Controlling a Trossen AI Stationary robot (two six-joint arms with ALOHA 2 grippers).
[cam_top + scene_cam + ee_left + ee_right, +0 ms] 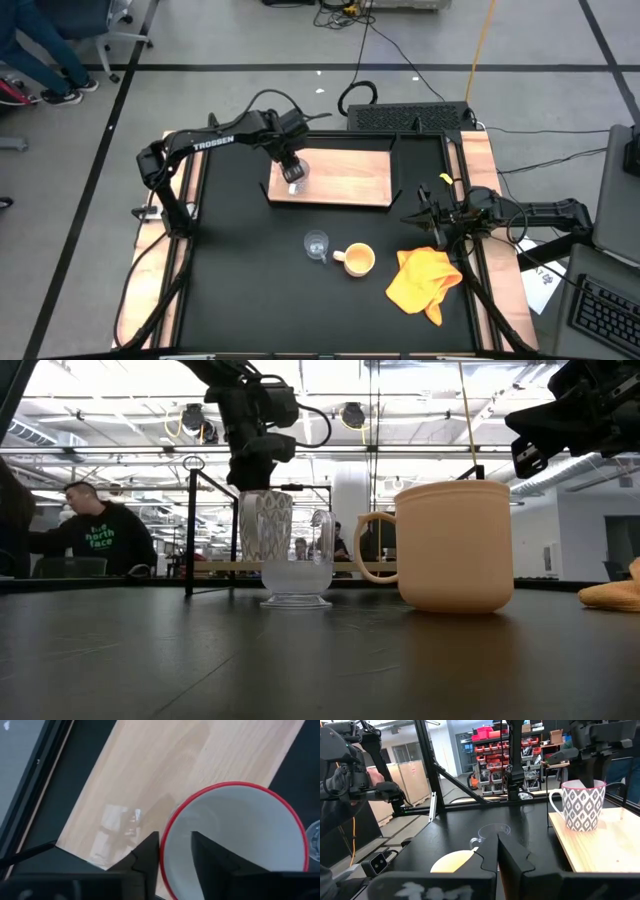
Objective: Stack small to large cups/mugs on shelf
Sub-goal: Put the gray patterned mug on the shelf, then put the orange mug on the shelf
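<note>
A glass cup (317, 245) and an orange mug (358, 260) stand side by side on the black table (240, 290), well apart from the left gripper (291, 172) on its near side, toward the table's front edge. A yellow cloth (425, 280) lies farther off beside the orange mug, close under the right gripper (432, 222), which waits at the table's right edge with fingers closed on nothing. Only the white mug stands between the left gripper and the shelf (350, 180). The left gripper is directly over the white mug (235, 835), which sits on the shelf's left end. Its fingers (150, 855) straddle the red rim, one inside and one outside, narrowly parted; whether they pinch the rim, I cannot tell.
</note>
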